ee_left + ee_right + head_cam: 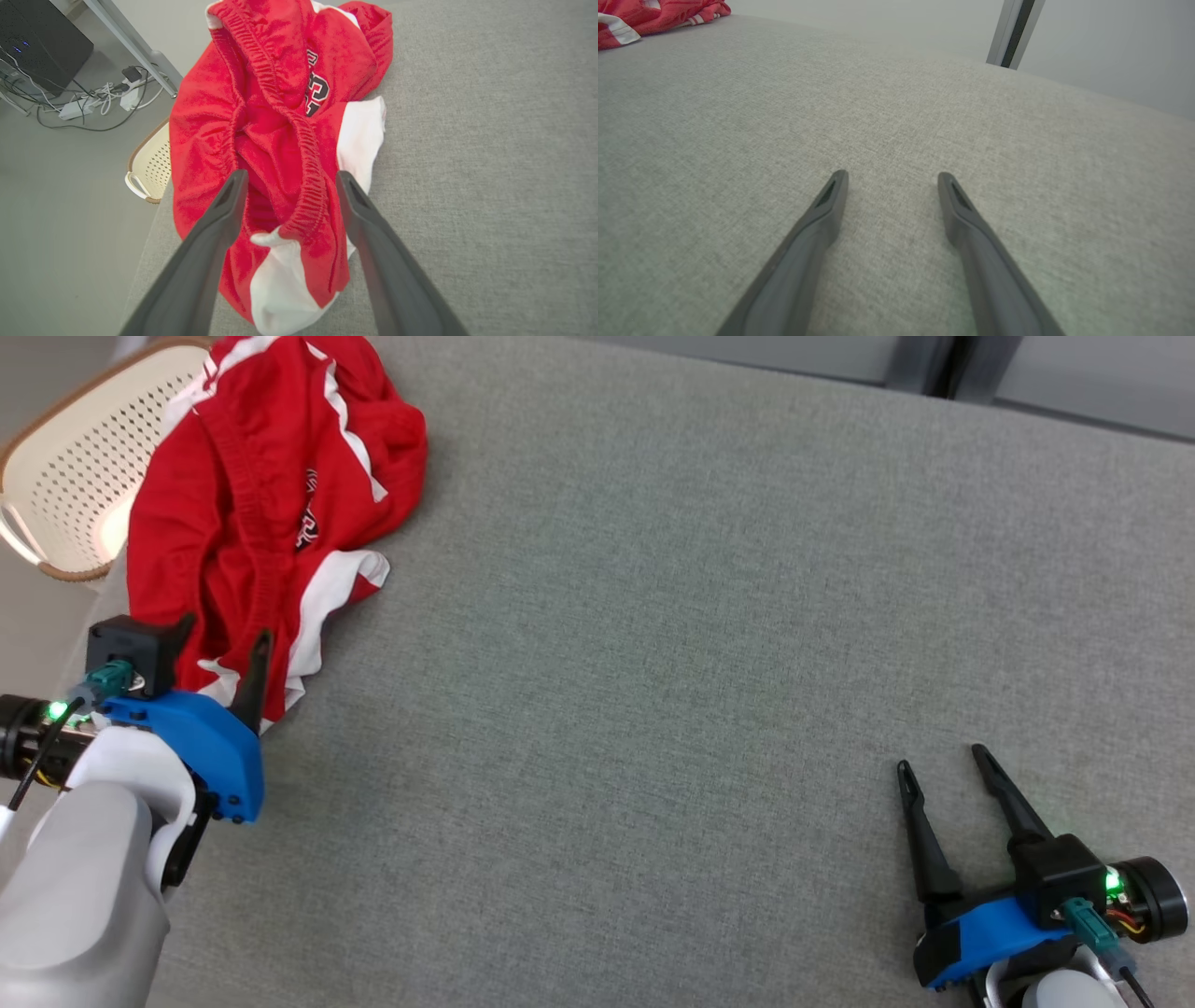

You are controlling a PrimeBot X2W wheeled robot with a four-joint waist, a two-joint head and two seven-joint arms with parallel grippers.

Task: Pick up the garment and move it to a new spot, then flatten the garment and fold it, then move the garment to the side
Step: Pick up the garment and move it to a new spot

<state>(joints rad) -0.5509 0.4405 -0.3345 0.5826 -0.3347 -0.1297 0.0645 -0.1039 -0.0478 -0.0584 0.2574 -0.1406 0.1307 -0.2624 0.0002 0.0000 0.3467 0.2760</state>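
The left gripper stands with its two dark fingers spread wide over the table's left side. Its tips straddle the near end of the garment without pinching it. In the left wrist view a gathered elastic waistband runs up between the fingers. Whether the tips actually touch the cloth I cannot tell.

The garment is a pair of red shorts with white side panels and a dark printed logo. It lies crumpled in a heap along the table's left edge (part of it seems to hang over that edge). The table itself is covered in grey woven fabric.

Just off the table's left edge, beside the heap, sits a cream perforated basket with a brown rim. On the floor beyond that edge lie a power strip with tangled cables and a dark box.

The right gripper is at the table's near right corner, well apart from the garment. Its fingers are likewise spread and hold nothing, low over bare grey fabric.
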